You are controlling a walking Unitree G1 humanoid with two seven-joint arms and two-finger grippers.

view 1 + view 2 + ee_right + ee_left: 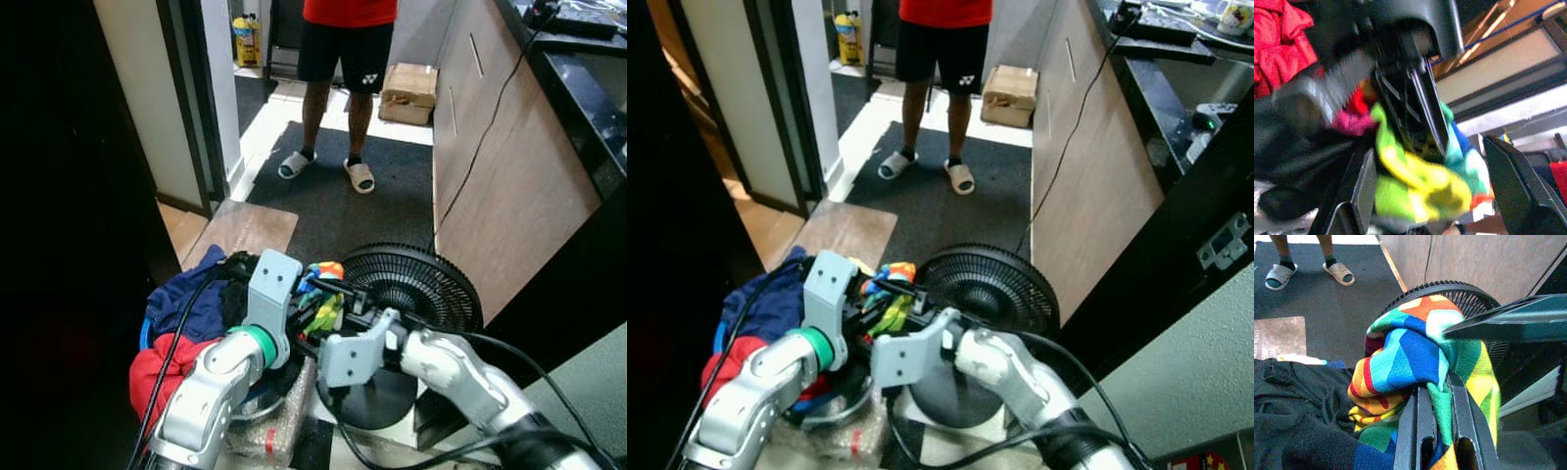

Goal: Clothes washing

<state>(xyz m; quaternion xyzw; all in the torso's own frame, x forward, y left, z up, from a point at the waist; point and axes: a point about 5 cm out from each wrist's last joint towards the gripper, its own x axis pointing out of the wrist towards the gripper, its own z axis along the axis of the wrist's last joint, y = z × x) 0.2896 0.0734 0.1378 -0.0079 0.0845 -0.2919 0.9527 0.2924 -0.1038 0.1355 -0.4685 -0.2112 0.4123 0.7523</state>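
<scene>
The rainbow cloth hangs bunched between the two arms, just above the laundry pile, and the left gripper already has it: in the left wrist view both black fingers run up into the fabric, close together, with a green fold pinched in the narrow gap between them. The right gripper comes at the same bundle from the other side, its two fingers set wide apart with the yellow-green part of the cloth lying between them, not yet clamped. So the cloth lies straight ahead of the right gripper and at the very tip of the left one, and the left arm is the nearer, being the holder. The bundle has no clear long axis; it seems to droop downward from the pinch, though the right wrist view is too blurred to be sure where its loose end falls. Below and to the robot's left sit a dark garment, a blue garment and a red garment, heaped together. Just to the right stands a black fan, close enough to crowd any swing of the right arm. Farther off on the dark mat a person stands in sandals, well apart from the work.
</scene>
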